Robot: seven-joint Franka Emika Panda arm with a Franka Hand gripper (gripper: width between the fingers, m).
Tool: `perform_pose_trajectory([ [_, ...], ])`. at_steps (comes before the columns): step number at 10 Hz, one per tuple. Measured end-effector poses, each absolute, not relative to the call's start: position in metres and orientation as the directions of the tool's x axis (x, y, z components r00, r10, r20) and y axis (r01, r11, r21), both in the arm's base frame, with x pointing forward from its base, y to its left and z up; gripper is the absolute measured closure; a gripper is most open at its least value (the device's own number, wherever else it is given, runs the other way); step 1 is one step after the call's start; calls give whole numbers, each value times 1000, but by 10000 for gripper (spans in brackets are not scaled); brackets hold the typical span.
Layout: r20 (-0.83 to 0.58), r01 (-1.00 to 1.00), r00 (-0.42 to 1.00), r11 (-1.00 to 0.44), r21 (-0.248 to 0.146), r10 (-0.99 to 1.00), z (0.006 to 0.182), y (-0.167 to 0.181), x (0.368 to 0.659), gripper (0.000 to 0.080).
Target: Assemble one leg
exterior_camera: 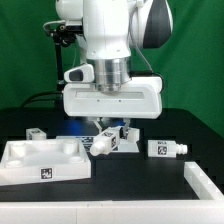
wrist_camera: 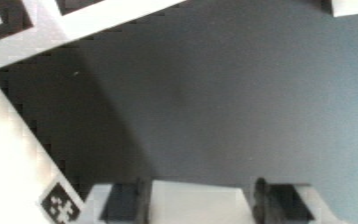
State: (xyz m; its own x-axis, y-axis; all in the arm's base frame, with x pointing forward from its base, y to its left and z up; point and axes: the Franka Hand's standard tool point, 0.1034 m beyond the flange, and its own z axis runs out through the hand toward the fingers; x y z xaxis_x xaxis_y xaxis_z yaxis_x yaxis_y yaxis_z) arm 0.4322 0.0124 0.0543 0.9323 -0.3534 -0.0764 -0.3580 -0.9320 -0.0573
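Note:
My gripper (exterior_camera: 108,133) hangs over the middle of the black table, just off the tabletop's right end in the exterior view. It is shut on a white leg (exterior_camera: 102,145), which tilts out below the fingers. In the wrist view the leg (wrist_camera: 197,203) fills the gap between the two dark fingers (wrist_camera: 133,200), with my gripper (wrist_camera: 204,205) at the frame's edge. The large white tray-like tabletop (exterior_camera: 30,170) lies at the exterior view's left. A second leg (exterior_camera: 165,149) lies at the right, and a third (exterior_camera: 37,132) behind the tabletop.
Another white tagged part (exterior_camera: 127,139) lies right behind the held leg. A white raised bar (exterior_camera: 205,185) runs along the front right. In the wrist view a white tagged edge (wrist_camera: 12,120) borders the dark table (wrist_camera: 211,100).

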Motion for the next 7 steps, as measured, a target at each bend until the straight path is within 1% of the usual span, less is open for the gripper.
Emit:
perform_pose_trajectory([
  [1,-59,-363,931,-930,-56,-360,55,19,423,509],
  [2,-54,-345,938,-937,-51,-342,50,27,406,509],
  [3,-50,-332,943,-942,-43,-330,42,30,395,509],
  [5,-51,-316,948,-948,-30,-314,22,35,382,509],
  [7,-51,-311,950,-950,-26,-309,16,35,379,509],
])
